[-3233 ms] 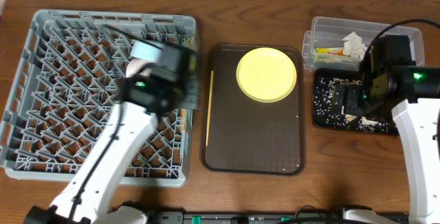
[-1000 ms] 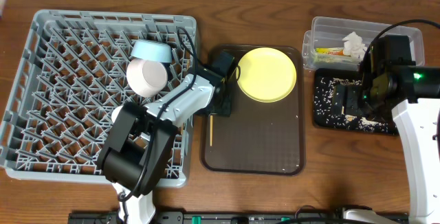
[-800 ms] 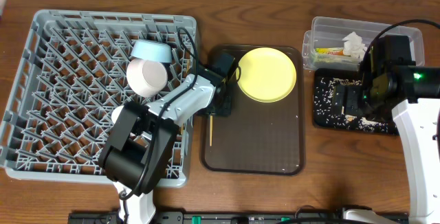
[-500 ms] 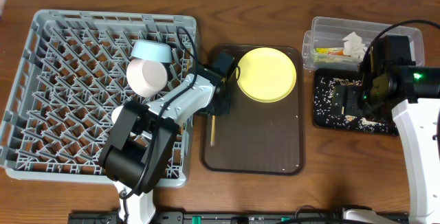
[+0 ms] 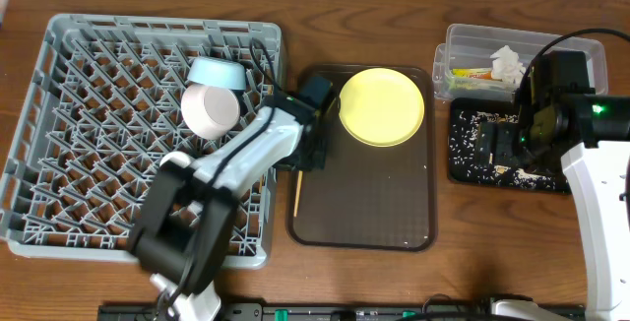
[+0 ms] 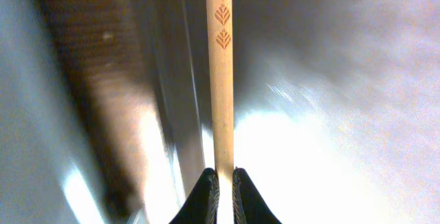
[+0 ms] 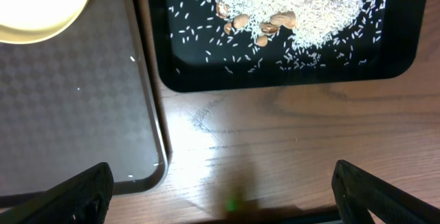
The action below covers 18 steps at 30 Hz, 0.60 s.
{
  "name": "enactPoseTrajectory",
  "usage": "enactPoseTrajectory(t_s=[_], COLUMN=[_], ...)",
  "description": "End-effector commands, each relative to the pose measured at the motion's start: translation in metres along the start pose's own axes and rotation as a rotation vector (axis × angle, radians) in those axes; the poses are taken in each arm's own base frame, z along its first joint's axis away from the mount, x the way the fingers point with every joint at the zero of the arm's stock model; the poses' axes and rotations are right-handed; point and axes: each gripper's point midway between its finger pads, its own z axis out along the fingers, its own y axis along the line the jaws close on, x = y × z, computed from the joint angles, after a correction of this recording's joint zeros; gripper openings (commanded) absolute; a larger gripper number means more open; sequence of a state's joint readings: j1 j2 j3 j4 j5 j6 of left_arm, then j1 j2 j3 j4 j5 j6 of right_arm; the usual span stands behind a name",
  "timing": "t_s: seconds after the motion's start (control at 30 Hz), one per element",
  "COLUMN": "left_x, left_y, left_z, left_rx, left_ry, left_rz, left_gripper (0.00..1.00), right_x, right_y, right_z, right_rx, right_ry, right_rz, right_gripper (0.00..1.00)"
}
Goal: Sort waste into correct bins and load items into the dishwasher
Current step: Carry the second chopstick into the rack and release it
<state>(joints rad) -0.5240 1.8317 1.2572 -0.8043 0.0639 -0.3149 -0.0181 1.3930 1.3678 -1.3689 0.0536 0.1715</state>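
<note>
The left hand (image 6: 223,181) has its two dark fingertips pressed together on a pale wooden chopstick (image 6: 221,80), gripping it close to one end. The stick runs straight up the wrist view away from the tips, with three small leaf-shaped marks carved near its far end, and everything around it is blurred. From overhead, this hand sits over the left rim of the brown serving tray (image 5: 364,213). The lower stretch of the chopstick shows along that rim, just beside the grey dish rack (image 5: 98,114); whether the stick is clear of the tray I cannot tell. In the rack a white bowl (image 5: 210,109) lies tipped on its side among the pegs, with a smaller light blue bowl (image 5: 217,71) touching it on the far side. A round yellow plate (image 5: 382,107) lies flat at the far end of the serving tray. The right hand (image 7: 221,183) has its fingers spread wide with nothing between them and hangs over the wooden surface (image 7: 289,141), by the near edge of the black tray (image 7: 289,81). That tray holds a heap of white rice (image 7: 316,7) with brown nuts (image 7: 275,22) and scattered grains. Beyond it stands the clear tub (image 5: 463,37), holding a crumpled tissue (image 5: 508,62) and a green-yellow wrapper (image 5: 472,73).
</note>
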Motion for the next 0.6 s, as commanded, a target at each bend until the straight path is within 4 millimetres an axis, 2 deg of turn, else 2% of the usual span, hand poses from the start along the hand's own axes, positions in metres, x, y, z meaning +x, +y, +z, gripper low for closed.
enactPoseTrajectory(t_s=[0.0,0.13,0.2,0.27,0.4,0.57], left_x=[-0.029,-0.034,-0.035,-0.035,-0.038,-0.04], left_y=[-0.006,0.01,0.023,0.038,0.071,0.095], left_z=[-0.074,-0.125,-0.144,-0.155,-0.151,-0.121], left_rx=[0.062,0.08,0.079,0.064,0.005,-0.03], left_ry=[-0.217,-0.355,-0.404,-0.433,-0.417,-0.32], left_rz=[0.081,0.05,0.044,0.032,-0.02,-0.08], left_gripper=[0.06,0.06,0.06,0.06,0.06,0.06], right_x=[-0.002,-0.002,-0.003,-0.002,-0.004,-0.004], right_y=[-0.002,-0.002,-0.002,-0.002,-0.001,-0.001], right_z=[-0.002,-0.002,-0.002,-0.002,-0.002,-0.002], right_rx=[0.008,0.008,0.008,0.008,0.007,0.007], right_ry=[-0.009,-0.009,-0.009,-0.009,-0.017,-0.015], right_rz=[-0.01,-0.01,-0.009,-0.01,-0.01,-0.01], right_gripper=[0.99,0.99,0.99,0.99,0.99,0.99])
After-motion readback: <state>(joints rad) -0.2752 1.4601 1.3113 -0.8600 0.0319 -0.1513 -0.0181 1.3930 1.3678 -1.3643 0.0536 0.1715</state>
